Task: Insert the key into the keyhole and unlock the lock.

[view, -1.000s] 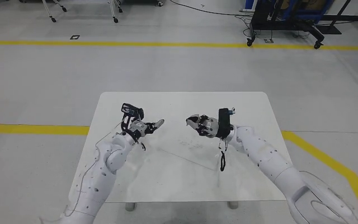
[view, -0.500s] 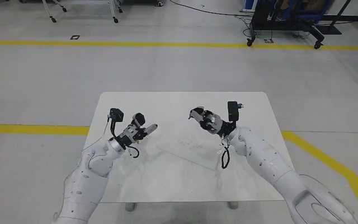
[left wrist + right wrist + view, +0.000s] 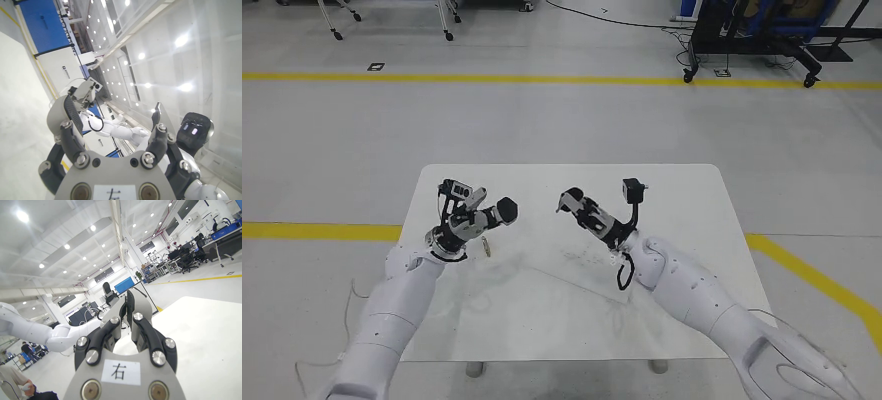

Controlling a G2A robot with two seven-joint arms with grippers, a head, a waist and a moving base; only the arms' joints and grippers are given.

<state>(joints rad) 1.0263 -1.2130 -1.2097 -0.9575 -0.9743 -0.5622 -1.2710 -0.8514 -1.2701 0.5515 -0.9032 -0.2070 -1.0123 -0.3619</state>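
Note:
Over the left half of the white table [image 3: 672,200] my left gripper [image 3: 492,213] is tilted upward. In the left wrist view it [image 3: 113,106] is open, with nothing between its ribbed pads [image 3: 72,111]. My right gripper [image 3: 567,197] hovers over the table's middle, facing the left one; its fingers [image 3: 130,302] are shut together and I see nothing in them. A small pale object [image 3: 487,249] lies on the table just under the left gripper; I cannot tell whether it is the key or the lock.
Faint small marks or items [image 3: 587,258] lie on the table below the right arm. A black cable loop [image 3: 623,272] hangs from that arm. The table's right half and near edge are bare. Yellow floor lines run around the table.
The right gripper has moved left toward the table's middle. The left gripper has drawn back to the left and turned to point upward.

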